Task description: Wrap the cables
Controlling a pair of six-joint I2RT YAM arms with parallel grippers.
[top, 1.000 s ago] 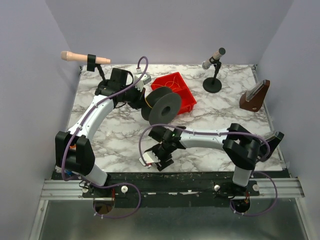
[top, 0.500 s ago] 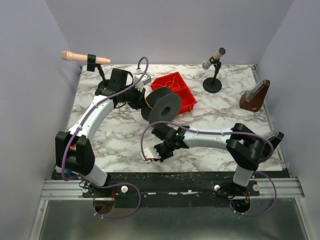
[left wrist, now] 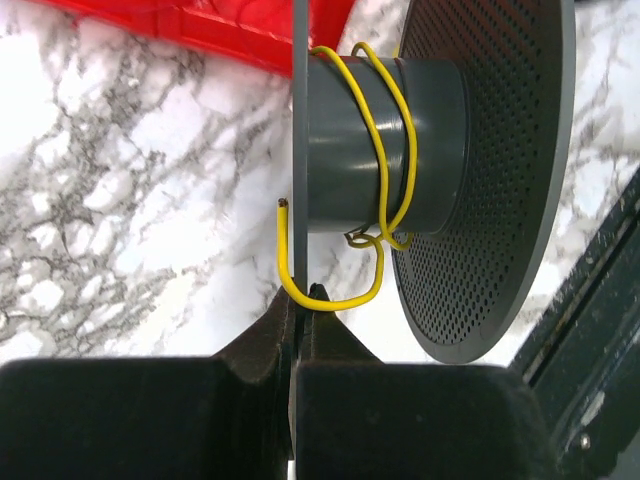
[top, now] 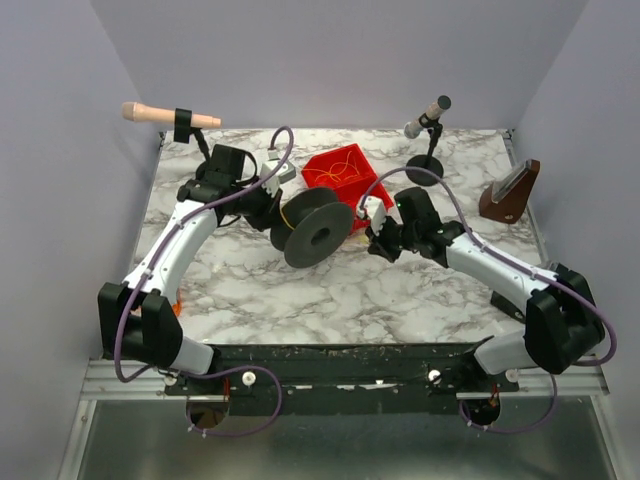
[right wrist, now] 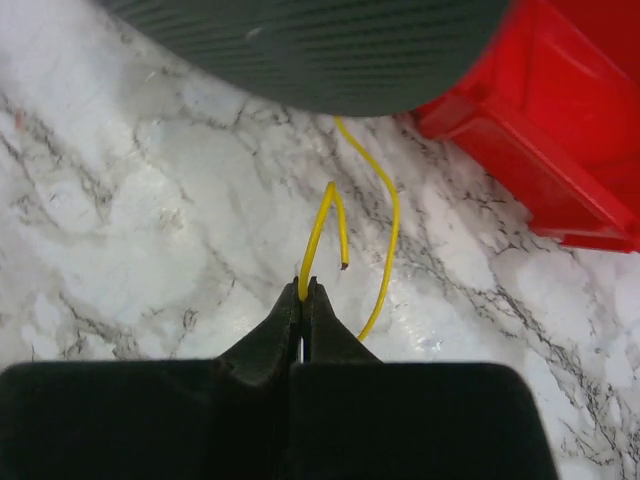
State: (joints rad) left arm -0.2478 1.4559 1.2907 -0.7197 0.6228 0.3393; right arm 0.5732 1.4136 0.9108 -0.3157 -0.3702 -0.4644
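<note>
For steadying, left tool (left wrist: 300,296) clamps shut on dark grey plastic spool (left wrist: 340,150) flange; right tool (right wrist: 303,290) pinches thin yellow cable (right wrist: 318,230) nr free end, prob. to wind.

The worktop (top: 240,280) carries one black spool (top: 318,232), one red bin (top: 322,172), two microphones, the far-left microphone (top: 170,116) and the far-right microphone (top: 428,113), and one brown wedge (top: 510,192). There are two grippers, the left gripper (left wrist: 303,295) and the right gripper (right wrist: 303,288). The yellow cables (left wrist: 385,150) cannot be counted apart.

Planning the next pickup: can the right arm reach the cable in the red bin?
Probably: the red bin sits open-topped beside the right gripper, nothing between. But that gripper is shut on a yellow cable and must release first.
</note>
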